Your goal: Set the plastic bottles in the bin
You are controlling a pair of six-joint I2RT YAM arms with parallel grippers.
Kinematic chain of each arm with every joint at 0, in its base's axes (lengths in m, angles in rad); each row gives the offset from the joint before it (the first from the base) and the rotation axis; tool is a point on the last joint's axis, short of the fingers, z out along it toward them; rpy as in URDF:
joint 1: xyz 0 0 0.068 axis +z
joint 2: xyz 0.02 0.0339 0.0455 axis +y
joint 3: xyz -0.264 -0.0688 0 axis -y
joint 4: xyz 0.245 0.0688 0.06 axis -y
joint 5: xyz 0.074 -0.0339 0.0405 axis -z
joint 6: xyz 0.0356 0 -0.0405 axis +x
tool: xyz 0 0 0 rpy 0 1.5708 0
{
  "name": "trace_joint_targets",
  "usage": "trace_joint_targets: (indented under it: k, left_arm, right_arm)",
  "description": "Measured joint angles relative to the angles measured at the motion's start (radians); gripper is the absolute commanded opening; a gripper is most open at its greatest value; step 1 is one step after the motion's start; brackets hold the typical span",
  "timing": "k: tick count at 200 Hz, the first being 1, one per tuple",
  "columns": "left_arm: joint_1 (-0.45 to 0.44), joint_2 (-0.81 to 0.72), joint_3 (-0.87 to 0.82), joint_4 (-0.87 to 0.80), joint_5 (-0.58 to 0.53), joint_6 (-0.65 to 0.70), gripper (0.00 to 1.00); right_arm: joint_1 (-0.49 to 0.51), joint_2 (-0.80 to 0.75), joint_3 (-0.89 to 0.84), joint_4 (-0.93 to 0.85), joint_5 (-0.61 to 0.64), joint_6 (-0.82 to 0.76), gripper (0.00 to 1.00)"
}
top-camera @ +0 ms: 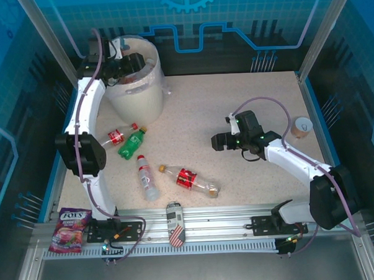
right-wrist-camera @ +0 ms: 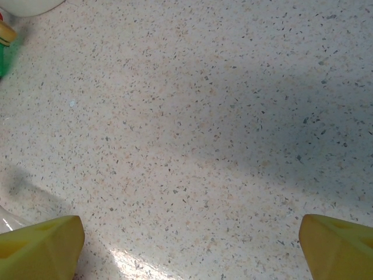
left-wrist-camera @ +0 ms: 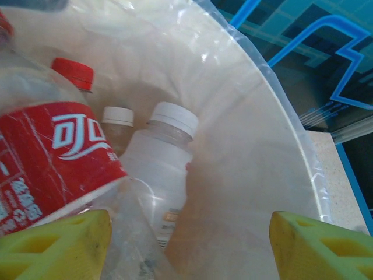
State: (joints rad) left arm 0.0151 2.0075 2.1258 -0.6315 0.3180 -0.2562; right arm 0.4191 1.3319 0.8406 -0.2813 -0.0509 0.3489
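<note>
The bin [top-camera: 137, 95], a cream bucket with a clear liner, stands at the back left. My left gripper [top-camera: 131, 63] hangs over its mouth. In the left wrist view the left gripper [left-wrist-camera: 189, 245] is open above the bin's inside wall [left-wrist-camera: 256, 151], with nothing gripped. Below it lie a red-labelled bottle [left-wrist-camera: 55, 151], a white-capped bottle [left-wrist-camera: 160, 169] and two more caps. On the table lie a red-labelled bottle [top-camera: 117, 137], a green bottle [top-camera: 132, 142], a clear red-capped bottle [top-camera: 147, 178] and another red-labelled bottle [top-camera: 189, 178]. My right gripper [top-camera: 221, 140] [right-wrist-camera: 192, 245] is open over bare table.
A patterned can [top-camera: 175, 225] and a purple sweet bag [top-camera: 70, 230] lie on the front rail. A paper cup [top-camera: 301, 127] stands at the right edge. Frame posts stand at the back corners. The green bottle's edge [right-wrist-camera: 4, 61] shows at the right wrist view's top left.
</note>
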Motion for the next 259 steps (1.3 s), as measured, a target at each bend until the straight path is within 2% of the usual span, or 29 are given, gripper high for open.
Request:
trace_joint_targets:
  k: [53, 107, 145, 185, 259]
  left_arm:
    - [-0.005, 0.000, 0.041, -0.026, -0.009, -0.001, 0.82]
    - [0.000, -0.093, 0.039, -0.076, -0.024, 0.002, 0.90]
    - [0.004, -0.326, -0.134, -0.060, -0.025, -0.005, 0.91]
    - [0.014, -0.554, -0.368, -0.002, -0.003, -0.057, 0.91]
    - [0.015, -0.726, -0.615, 0.008, 0.010, -0.121, 0.91]
  right_arm:
    - [0.061, -0.007, 0.067, -0.111, -0.006, -0.108, 0.96]
    - [0.286, -0.011, 0.137, -0.288, -0.021, -0.275, 0.98]
    - [0.411, -0.002, 0.137, -0.377, -0.007, -0.332, 1.00]
    - [0.464, 0.089, 0.137, -0.387, 0.022, -0.350, 1.00]
    - [0.484, 0.267, 0.138, -0.358, 0.071, -0.350, 0.96]
